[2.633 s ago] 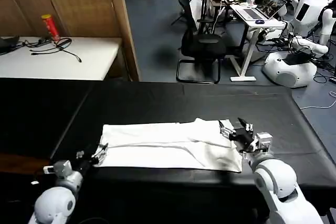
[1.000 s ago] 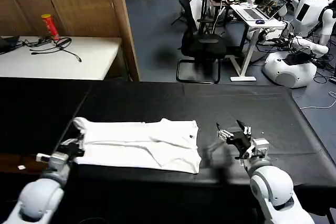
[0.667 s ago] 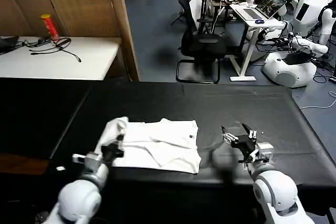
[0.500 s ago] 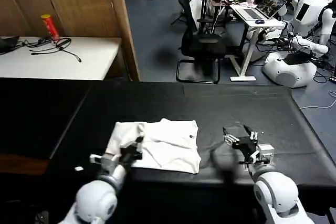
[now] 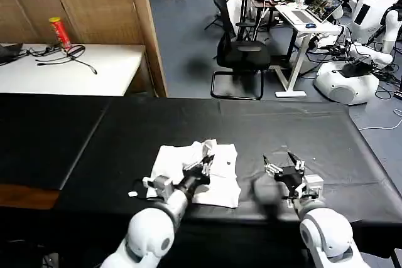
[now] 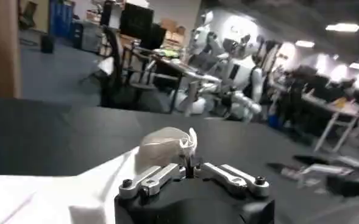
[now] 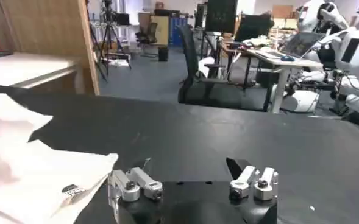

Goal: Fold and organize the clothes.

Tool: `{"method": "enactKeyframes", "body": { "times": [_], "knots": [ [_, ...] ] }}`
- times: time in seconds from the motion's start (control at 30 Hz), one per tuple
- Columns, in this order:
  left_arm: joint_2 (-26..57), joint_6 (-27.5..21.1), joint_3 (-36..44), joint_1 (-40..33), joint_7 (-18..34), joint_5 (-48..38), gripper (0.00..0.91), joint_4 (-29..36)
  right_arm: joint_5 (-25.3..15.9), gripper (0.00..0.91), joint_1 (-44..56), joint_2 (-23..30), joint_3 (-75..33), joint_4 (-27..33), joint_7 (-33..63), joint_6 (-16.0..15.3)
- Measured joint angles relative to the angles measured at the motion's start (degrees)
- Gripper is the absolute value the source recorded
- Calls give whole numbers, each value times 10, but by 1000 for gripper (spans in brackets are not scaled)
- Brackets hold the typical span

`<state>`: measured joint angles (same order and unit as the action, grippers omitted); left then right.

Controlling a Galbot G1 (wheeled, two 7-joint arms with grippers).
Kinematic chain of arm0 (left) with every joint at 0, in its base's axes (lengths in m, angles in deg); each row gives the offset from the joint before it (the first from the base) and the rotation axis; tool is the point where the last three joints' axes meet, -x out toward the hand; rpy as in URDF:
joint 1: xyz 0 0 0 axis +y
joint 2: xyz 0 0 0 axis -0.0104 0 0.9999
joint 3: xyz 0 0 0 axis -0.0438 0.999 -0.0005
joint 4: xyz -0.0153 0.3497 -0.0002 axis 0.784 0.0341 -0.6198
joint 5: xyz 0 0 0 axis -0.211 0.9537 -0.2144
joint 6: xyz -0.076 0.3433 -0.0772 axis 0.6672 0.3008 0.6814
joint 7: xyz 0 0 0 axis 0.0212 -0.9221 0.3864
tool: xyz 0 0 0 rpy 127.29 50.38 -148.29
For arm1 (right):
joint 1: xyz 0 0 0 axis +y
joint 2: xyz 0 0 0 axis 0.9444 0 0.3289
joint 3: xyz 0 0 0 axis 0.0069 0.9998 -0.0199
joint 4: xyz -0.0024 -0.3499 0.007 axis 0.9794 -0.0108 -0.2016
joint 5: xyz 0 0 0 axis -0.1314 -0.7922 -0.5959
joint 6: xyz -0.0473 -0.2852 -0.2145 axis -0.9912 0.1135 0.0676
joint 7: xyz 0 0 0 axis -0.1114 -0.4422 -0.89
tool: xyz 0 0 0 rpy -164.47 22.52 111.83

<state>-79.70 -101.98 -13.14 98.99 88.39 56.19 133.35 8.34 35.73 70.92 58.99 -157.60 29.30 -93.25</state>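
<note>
Looking down from the head, the T-shirt [image 5: 200,171] lay on the table [image 5: 125,130], the left end effector [image 5: 202,162] pinching a fold over it, the right end effector [image 5: 282,172] beside it, spread, empty.

Left wrist: cloth bunched at closed tips [image 6: 190,159].

Right wrist: shirt [image 7: 33,170] apart from spread fingers [image 7: 130,182].

white T-shirt [image 5: 217,164], black table cloth [image 5: 157,123], white arms

The left end effector [image 5: 204,160] reached toward one o'clock, fingers pinched together; the right end effector [image 5: 281,172] hovered low, fingers spread.
</note>
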Motion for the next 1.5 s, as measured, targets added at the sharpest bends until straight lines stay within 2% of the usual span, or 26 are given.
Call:
{"method": "enactKeyframes", "body": {
  "times": [0.13, 0.17, 0.2, 0.57, 0.7, 0.83, 1.0, 1.2, 1.27, 1.37, 1.5],
  "knots": [
    [-15, 5, 15, -5, -5, 24, 0, -17, 0, 878, 3, -2, -1, -3, -1, 0],
    [-18, 5, 17, -5, -6, 30, 293, -22, 0, 878, 3, -2, -1, -3, -1, 0],
    [-20, 5, 18, -4, -6, 36, 878, -27, 0, 878, 3, -2, -1, -3, -2, 1],
    [-54, 27, 30, 2, -19, 74, 878, -78, 18, 878, -2, -4, 22, -2, -35, 19],
    [-60, 29, 30, 12, -28, 38, 878, -71, 23, 878, -11, -11, 41, 3, -40, 18],
    [-47, 48, 10, 16, -35, 56, 878, -42, 18, 878, -30, -16, 74, 18, -43, 17],
    [4, 80, -35, 29, -39, 87, 878, -9, -15, 878, -60, -10, 118, 45, -36, 12],
    [63, 109, -99, 62, -42, 94, 878, -7, -99, 878, -72, -1, 133, 71, -28, -13],
    [69, 119, -116, 75, -43, 98, 878, -9, -110, 878, -70, -1, 129, 71, -24, -15],
    [75, 132, -136, 86, -45, 99, 878, -14, -101, 878, -66, 2, 121, 65, -20, -13],
    [73, 137, -160, 88, -50, 69, 878, -33, -60, 878, -52, -1, 99, 39, -18, -8]
  ]
}}
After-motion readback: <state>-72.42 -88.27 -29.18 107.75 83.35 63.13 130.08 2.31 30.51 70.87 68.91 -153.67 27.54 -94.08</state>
